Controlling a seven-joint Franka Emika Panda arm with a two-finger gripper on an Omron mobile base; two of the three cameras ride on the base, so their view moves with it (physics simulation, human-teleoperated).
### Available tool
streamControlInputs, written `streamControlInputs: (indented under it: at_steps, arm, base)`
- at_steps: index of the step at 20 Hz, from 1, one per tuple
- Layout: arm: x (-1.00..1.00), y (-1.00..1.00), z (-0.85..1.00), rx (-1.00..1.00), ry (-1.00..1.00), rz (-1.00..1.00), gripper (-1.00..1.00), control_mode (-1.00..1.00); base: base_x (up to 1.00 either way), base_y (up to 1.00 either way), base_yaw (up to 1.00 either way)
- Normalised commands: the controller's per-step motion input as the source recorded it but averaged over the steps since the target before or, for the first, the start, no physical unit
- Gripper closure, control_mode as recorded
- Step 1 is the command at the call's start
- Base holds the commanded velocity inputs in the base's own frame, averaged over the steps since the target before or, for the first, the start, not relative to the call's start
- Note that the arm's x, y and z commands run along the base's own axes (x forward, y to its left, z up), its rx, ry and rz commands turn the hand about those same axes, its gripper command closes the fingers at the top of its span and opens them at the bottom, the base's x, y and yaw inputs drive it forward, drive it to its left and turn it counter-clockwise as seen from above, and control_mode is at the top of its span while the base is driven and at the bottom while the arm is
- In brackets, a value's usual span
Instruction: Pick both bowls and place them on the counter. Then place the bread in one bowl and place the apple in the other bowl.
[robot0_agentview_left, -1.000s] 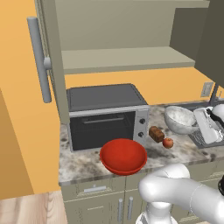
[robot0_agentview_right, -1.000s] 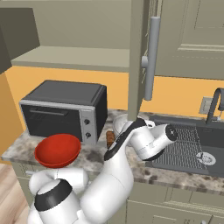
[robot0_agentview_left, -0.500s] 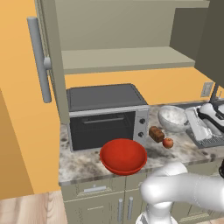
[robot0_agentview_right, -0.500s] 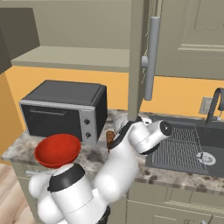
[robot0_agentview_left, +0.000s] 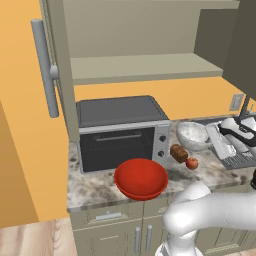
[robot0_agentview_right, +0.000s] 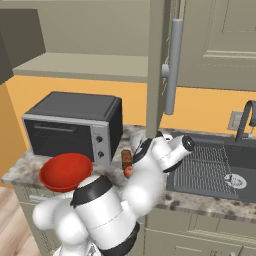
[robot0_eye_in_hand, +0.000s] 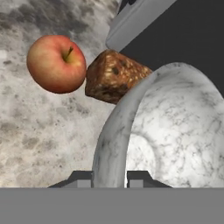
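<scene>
Left base view: the red bowl (robot0_agentview_left: 141, 178) sits on the counter (robot0_agentview_left: 95, 187) at lower centre of the frame, in front of the oven (robot0_agentview_left: 121, 131). The marbled bowl (robot0_agentview_left: 192, 136) stands right of centre, beside the sink rack (robot0_agentview_left: 225, 145), with the gripper (robot0_agentview_left: 212, 140) at its right side. The bread (robot0_agentview_left: 178, 153) and the apple (robot0_agentview_left: 191, 163) lie just below and left of that bowl, close together, the apple lower right of the bread. Right base view: the red bowl (robot0_agentview_right: 65, 171) is at lower left; the bread (robot0_agentview_right: 127, 158) and apple (robot0_agentview_right: 128, 171) show at centre, partly behind the white arm, which covers the marbled bowl. The sink (robot0_agentview_right: 220, 165) lies to the right. Hand view: the fingertips (robot0_eye_in_hand: 81, 178) rise at the bottom edge on either side of the marbled bowl's rim (robot0_eye_in_hand: 114, 144), one outside the wall and one inside, so the hand is clamped on, or about to clamp, that rim; actual contact cannot be confirmed. The bowl (robot0_eye_in_hand: 175, 131) takes the right half of the frame. The bread (robot0_eye_in_hand: 114, 76) touches or nearly touches the bowl's outer wall at upper centre, and the apple (robot0_eye_in_hand: 57, 64) is just beside the bread at upper left. Judgement: both food items lie on the outer side of the held rim, so any shift of the bowl toward upper left risks knocking the bread.
</scene>
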Motion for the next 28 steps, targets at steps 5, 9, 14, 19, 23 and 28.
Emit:
streamControlInputs:
  at_steps: [5,9,14,19,23,28]
  arm:
    - [0.17,0.00,-0.22,-0.03,0.05,0.02,1.00,-1.00]
    - [0.09,0.00,-0.24,-0.02,0.02,0.03,-1.00,-1.00]
    - [-0.37,-0.05,0.01,0.01,-0.04,0.01,-1.00,-1.00]
    - [-0.76,-0.01,0.00,0.06,-0.01,-0.02,-1.00,-1.00]
    - [-0.80,-0.01,0.00,0.09,-0.02,-0.03,-1.00,-1.00]
    - [-0.87,0.00,-0.24,0.08,0.00,-0.12,-1.00,-1.00]
  base:
    - [0.00,0.00,0.00]
    - [0.00,0.00,0.00]
    - [0.00,0.00,0.00]
    - [0.00,0.00,0.00]
    - [0.00,0.00,0.00]
    - [0.00,0.00,0.00]
